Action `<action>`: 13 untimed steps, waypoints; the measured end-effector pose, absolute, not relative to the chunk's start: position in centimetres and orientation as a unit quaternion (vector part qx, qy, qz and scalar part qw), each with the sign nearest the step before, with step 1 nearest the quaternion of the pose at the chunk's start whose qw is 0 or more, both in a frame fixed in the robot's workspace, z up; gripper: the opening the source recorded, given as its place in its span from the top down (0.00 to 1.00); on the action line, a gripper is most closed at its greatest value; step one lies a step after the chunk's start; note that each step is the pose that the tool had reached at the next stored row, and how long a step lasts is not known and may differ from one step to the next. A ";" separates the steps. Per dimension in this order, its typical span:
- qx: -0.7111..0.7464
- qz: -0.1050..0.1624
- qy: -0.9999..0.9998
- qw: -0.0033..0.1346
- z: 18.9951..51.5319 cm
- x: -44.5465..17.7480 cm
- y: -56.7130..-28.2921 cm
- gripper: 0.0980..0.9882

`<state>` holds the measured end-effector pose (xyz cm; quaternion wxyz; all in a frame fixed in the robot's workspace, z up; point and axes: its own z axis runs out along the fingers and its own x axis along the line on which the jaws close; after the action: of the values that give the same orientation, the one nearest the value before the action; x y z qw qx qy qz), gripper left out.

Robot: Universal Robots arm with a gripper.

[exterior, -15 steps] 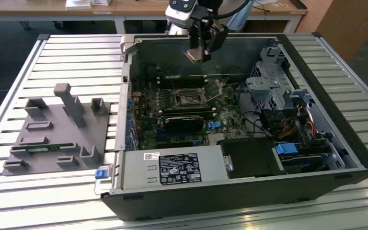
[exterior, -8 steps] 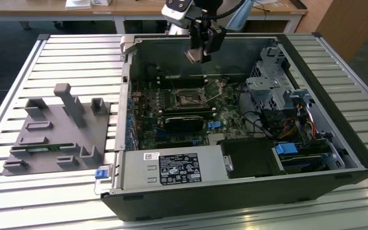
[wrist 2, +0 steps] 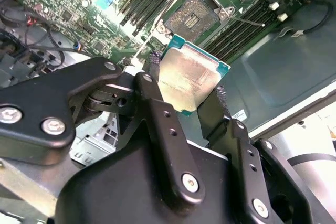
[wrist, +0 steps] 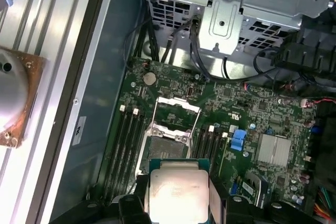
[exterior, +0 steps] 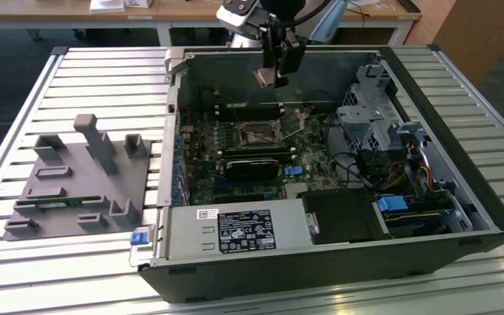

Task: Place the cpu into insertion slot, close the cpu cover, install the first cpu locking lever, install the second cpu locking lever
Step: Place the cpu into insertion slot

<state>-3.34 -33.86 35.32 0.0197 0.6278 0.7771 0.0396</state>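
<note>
Exterior view, left to right: grey fixture block [exterior: 77, 177]; open computer case [exterior: 471, 164]; my pincer [exterior: 270, 75] hanging high above the motherboard; drive cage [exterior: 370, 115]. Second wrist view adds the cpu [wrist 2: 191, 74], clamped by its edges between my fingers [wrist 2: 152, 77], well apart from the bare insertion slot [wrist 2: 191, 17]. First wrist view adds the cpu cover [wrist: 178, 113], swung open beside that slot.
</note>
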 end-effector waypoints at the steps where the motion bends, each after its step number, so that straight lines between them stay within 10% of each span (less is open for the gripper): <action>1: 0.630 0.039 0.775 0.020 35.3 -3.3 -33.9 0.51; 13: 0.632 0.039 0.774 0.020 35.1 -3.3 -33.9 0.51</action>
<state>-3.35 -33.86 35.11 0.0203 0.6320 0.7737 0.0389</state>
